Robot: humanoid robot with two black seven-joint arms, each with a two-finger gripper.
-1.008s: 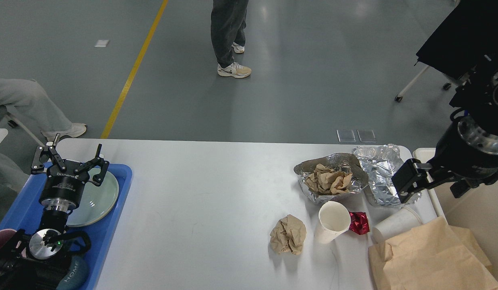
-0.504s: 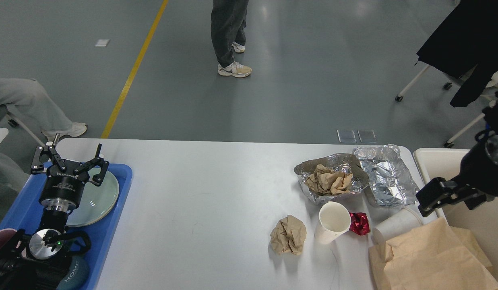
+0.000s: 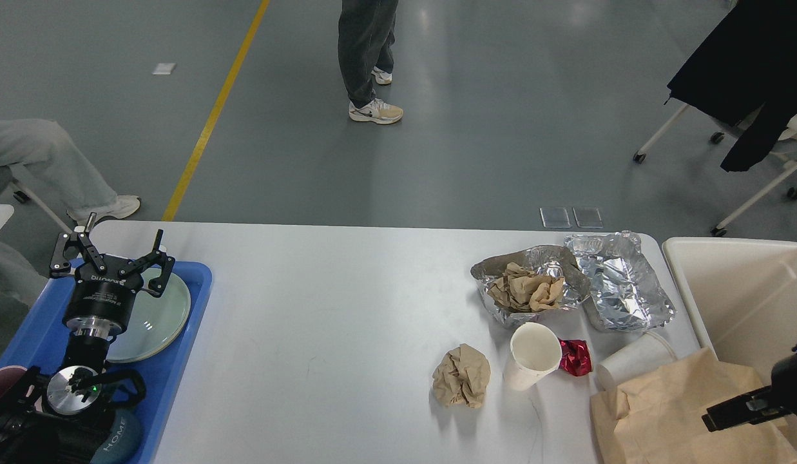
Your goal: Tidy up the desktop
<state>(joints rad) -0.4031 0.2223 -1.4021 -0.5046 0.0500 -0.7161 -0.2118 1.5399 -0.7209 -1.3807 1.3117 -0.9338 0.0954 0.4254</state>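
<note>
The white desktop [image 3: 334,322] carries litter on its right side. There is a crumpled brown paper ball [image 3: 461,375], a white paper cup [image 3: 533,354] beside a red wrapper [image 3: 575,356], and a second cup [image 3: 633,367] lying on its side. Behind them stand a foil tray holding crumpled brown paper [image 3: 530,287] and a bare foil tray [image 3: 620,280]. A brown paper bag [image 3: 675,412] lies at the front right corner. My left gripper [image 3: 111,248] stands open above the blue tray, holding nothing. My right gripper [image 3: 739,411] shows as a dark end over the bag, its fingers indistinct.
A blue tray [image 3: 192,303] at the left edge holds a pale green plate [image 3: 156,316]. A cream bin [image 3: 746,296] stands off the table's right edge. A person stands on the floor beyond; another sits at the far left. A chair with a black coat is at the upper right.
My right arm has swung down and to the right, from above the foil trays to the lower right corner, uncovering the cream bin. The left arm and the litter have not moved.
</note>
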